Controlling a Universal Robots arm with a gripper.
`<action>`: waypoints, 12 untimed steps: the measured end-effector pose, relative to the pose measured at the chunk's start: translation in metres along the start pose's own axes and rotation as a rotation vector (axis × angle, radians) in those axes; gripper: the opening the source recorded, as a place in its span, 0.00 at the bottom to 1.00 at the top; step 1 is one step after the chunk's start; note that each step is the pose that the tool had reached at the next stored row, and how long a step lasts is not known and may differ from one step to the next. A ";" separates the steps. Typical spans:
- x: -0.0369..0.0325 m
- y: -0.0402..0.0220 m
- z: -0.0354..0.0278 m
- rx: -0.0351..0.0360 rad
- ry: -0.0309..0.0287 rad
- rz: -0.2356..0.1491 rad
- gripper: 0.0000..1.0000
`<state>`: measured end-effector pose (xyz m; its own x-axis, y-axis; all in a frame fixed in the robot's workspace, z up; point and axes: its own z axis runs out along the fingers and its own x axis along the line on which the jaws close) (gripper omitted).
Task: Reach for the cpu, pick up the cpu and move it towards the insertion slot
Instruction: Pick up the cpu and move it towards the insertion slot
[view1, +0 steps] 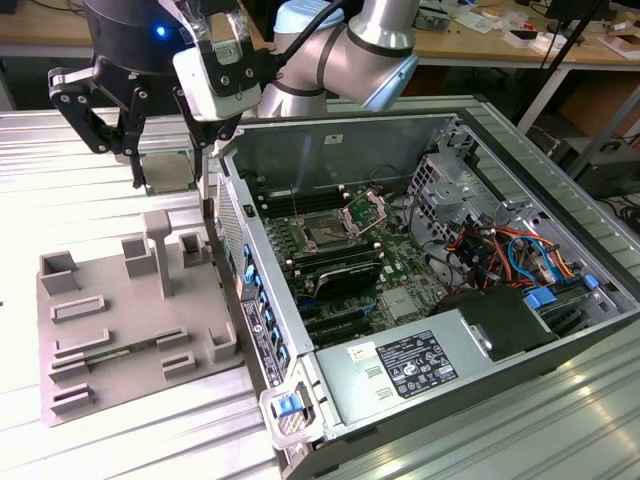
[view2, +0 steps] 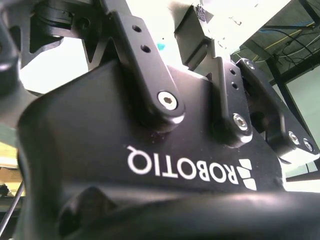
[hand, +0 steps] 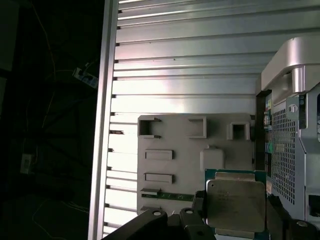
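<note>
Cpu (hand: 235, 206) clamped in gripper (hand: 236, 216) nr grey tray (hand: 175, 135); case wall (view1: 250, 290) betw it & insertion slot (view1: 328, 235).

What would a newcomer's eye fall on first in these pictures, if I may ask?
Most striking is the open computer case on the exterior view's right, its green board carrying the insertion slot with a shiny metal frame. In the first wrist view the claw grips the silvery cpu above the grey tray. In the exterior view the arm reaches over that tray, on the left.
</note>
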<state>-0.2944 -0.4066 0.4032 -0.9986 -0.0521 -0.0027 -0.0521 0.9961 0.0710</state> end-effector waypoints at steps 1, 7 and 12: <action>-0.0016 -0.0001 0.0000 0.0001 0.0001 0.000 0.54; -0.0083 -0.0004 0.0000 0.0000 0.0000 0.000 0.54; -0.0116 -0.0006 0.0000 0.0000 0.0000 0.000 0.54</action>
<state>-0.2827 -0.4065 0.4032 -0.9986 -0.0521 -0.0027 -0.0521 0.9961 0.0710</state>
